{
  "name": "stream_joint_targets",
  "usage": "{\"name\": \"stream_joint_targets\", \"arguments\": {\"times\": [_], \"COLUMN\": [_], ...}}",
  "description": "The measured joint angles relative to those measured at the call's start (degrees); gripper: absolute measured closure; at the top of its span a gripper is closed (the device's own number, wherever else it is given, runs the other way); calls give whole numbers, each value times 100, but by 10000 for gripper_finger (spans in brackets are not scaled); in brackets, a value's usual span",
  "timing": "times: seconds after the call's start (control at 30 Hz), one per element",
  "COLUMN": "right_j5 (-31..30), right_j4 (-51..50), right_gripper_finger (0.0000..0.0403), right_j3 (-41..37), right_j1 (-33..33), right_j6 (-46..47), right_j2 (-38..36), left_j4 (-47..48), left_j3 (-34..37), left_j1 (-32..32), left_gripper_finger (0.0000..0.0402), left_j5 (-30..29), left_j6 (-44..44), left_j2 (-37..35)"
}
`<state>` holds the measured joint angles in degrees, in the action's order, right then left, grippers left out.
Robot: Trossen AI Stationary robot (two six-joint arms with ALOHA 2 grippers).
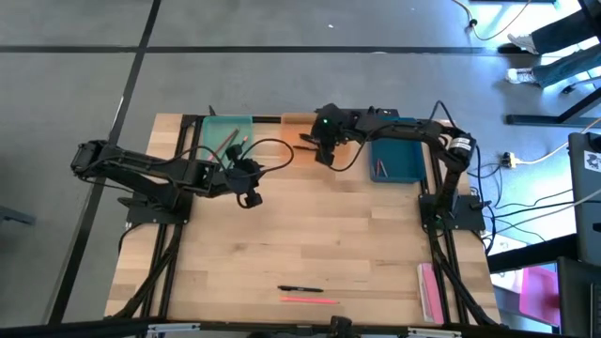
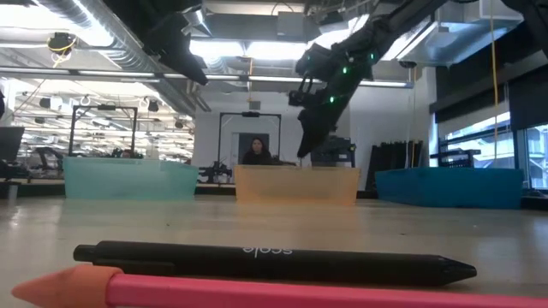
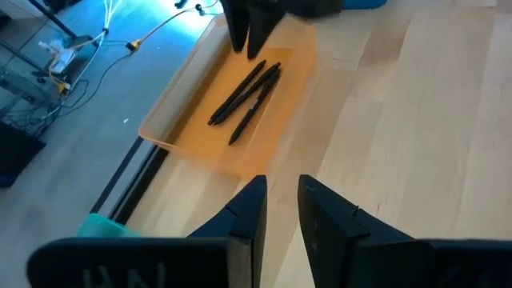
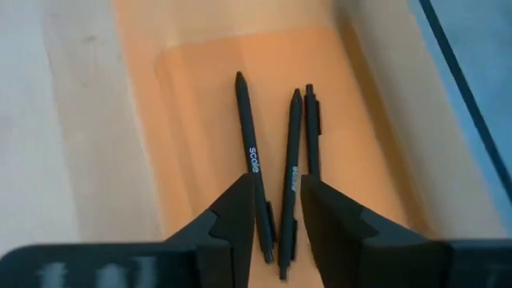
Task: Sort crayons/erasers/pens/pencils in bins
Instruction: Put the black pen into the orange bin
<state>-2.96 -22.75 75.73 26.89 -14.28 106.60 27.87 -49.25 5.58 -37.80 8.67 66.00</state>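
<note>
Three black pens [image 4: 248, 144] lie side by side on the floor of the orange bin [image 3: 184, 136]. My right gripper [image 4: 278, 212] hangs just above them, open and pointing steeply down, touching none of them. My left gripper [image 1: 249, 197] hovers open over bare table in front of the teal bin [image 1: 225, 136], with nothing between its fingers. The blue bin [image 1: 396, 160] stands at the far right. One more black pen [image 2: 274, 261] and a pink pencil [image 2: 257, 291] lie flat near the table's near edge.
The three bins stand in a row along the far edge. Thin sticks lie in the teal bin and the blue bin. A wide pink strip [image 1: 428, 286] lies at the near right. The middle of the table is bare wood. A person sits in the room beyond.
</note>
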Motion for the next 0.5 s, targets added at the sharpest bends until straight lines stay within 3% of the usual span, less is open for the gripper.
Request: {"name": "stream_joint_targets", "arguments": {"times": [0.23,0.37,0.5], "right_j5": [2,-13,-2], "right_j4": [-1264,-1414,-1663], "right_gripper_finger": [293,293,293], "right_j3": [415,380,366], "right_j1": [-725,-1455,-2394], "right_j6": [-129,-134,88], "right_j2": [-439,-768,-926], "left_j4": [34,2,-2], "left_j3": [183,192,192], "left_j1": [151,438,947], "left_gripper_finger": [337,337,337], "left_j5": [114,643,787], "left_j6": [-50,-156,-174], "left_j2": [4,2,0]}}
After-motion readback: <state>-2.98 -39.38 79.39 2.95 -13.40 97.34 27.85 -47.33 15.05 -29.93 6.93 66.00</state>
